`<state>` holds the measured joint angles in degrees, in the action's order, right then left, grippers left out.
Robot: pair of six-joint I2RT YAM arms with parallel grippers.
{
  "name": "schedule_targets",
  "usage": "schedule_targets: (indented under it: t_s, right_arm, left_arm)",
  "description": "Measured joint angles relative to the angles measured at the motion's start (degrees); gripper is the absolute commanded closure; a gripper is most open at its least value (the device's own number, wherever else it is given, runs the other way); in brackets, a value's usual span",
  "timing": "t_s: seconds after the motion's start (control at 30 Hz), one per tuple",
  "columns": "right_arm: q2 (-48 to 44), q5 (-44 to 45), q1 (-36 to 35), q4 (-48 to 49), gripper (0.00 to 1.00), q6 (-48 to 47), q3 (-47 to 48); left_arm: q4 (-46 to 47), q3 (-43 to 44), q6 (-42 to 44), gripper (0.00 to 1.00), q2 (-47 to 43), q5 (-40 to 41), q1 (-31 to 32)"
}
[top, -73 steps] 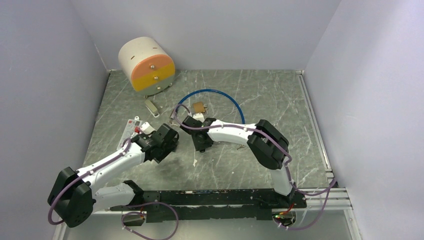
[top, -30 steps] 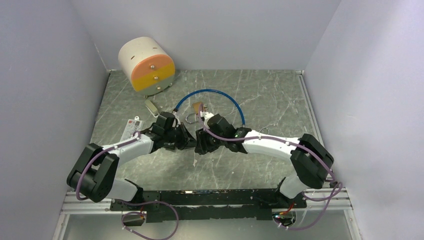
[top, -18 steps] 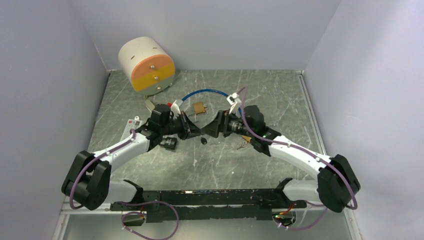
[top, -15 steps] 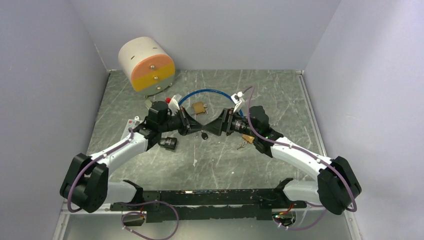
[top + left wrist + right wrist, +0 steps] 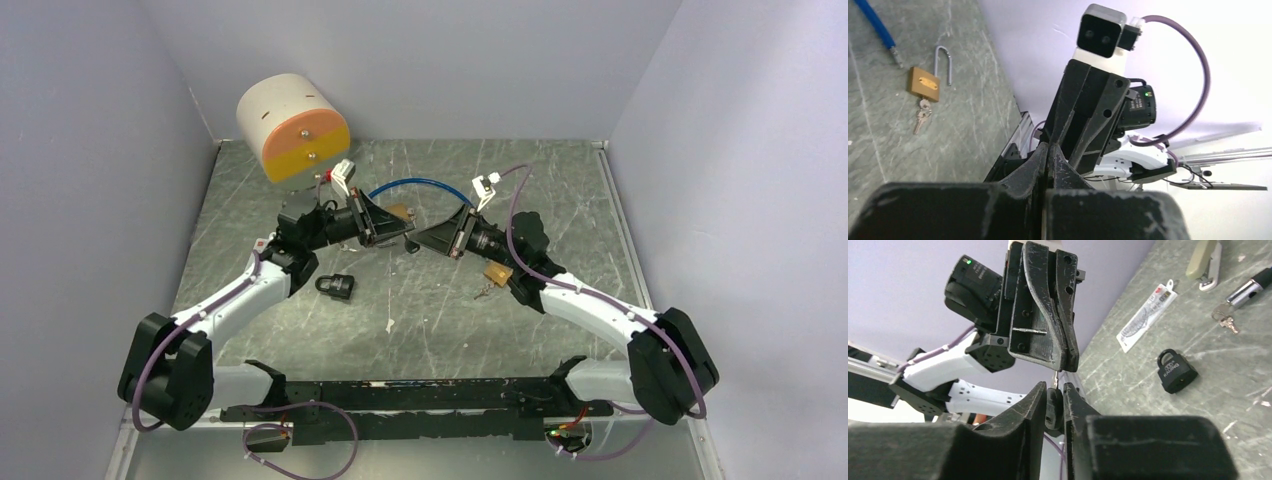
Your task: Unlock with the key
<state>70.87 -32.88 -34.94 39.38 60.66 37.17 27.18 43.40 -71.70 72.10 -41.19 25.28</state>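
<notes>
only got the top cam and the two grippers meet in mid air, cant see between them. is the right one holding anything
Observer: Not yet. The right wrist view shows the right gripper closing on a small black-headed key, its thin metal blade held by the left gripper.
Operator: is the left one open
Observer: No. In the left wrist view its fingers are pressed together, shut.
Operator: brass padlock under the right arm, locked?
Observer: No. The left wrist view shows the brass padlock with its shackle swung open and keys in its base.
</notes>
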Motion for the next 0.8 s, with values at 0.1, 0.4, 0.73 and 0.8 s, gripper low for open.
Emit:
schedule_targets:
  t_s: [0.1, 0.4, 0.73, 0.8]
  right_arm:
    - [0.2, 0.3, 0.1, 2.3, 0.66, 1.8, -0.1]
    - [2.1, -2.0, 0.0, 3.9, 0.59, 3.9, 0.9]
    - [5.4, -3.7, -0.1, 2.9, 1.0, 4.8, 2.2]
    - [5.4, -3.6, -0.1, 2.2, 1.0, 4.5, 2.4]
  left_arm:
    - [3.4, -0.3, -2.5, 0.97, 0.0, -1.0, -0.6]
    - [9.8, -2.9, -6.1, 0.97, 0.8, -1.1, -2.1]
    - [8.9, -2.9, -5.3, 0.84, 0.8, -0.9, -2.3]
    - [8.2, -2.9, -4.9, 0.59, 0.8, -0.5, -2.3]
